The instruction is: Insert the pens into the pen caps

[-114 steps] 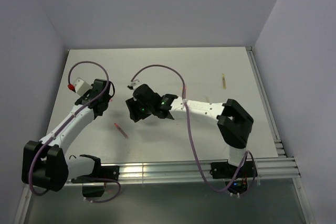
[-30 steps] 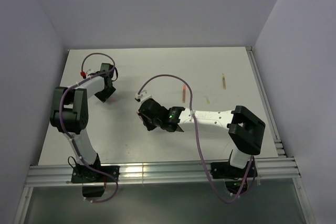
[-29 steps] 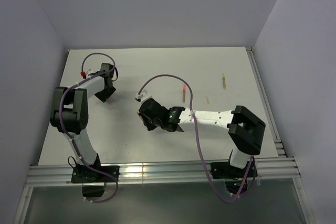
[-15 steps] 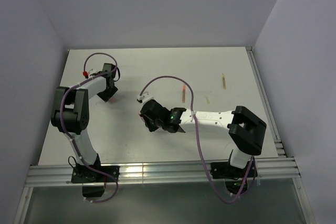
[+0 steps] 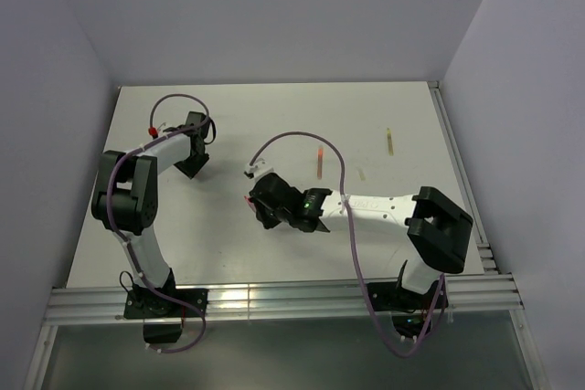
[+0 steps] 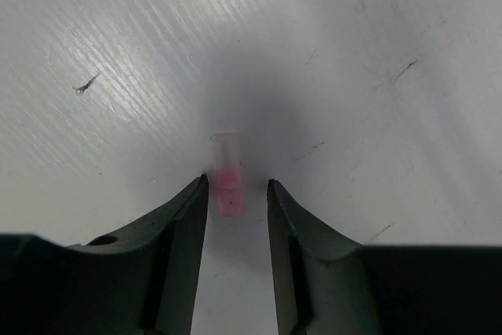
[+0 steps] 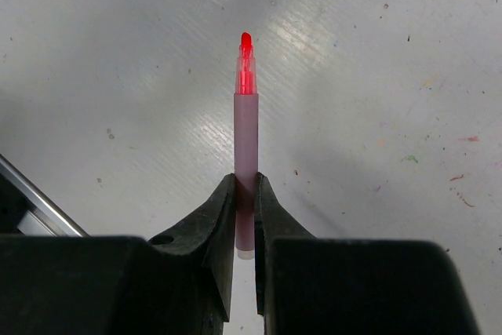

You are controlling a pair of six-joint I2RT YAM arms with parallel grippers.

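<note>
A short pink pen cap (image 6: 227, 186) lies on the white table between the fingertips of my left gripper (image 6: 236, 184). The jaws are open around it, the left finger close to the cap and a gap on the right side. My right gripper (image 7: 244, 182) is shut on a pen (image 7: 245, 127) with a pale pink barrel and a bright red tip pointing away from the wrist. From above, the left gripper (image 5: 194, 165) is at the table's far left and the right gripper (image 5: 257, 203) is near the middle. Another red pen (image 5: 318, 163) lies further back.
A tan-olive pen (image 5: 388, 141) lies at the back right, and a small pale cap (image 5: 361, 173) sits on the table just in front of it. A metal rail (image 5: 274, 299) runs along the near edge. Grey walls close off the left, back and right sides.
The left gripper's jaws have narrowed around the pink cap and the arm has shifted slightly right. The right arm has drifted a little toward the near right, and its gripper has closed on the pen.
</note>
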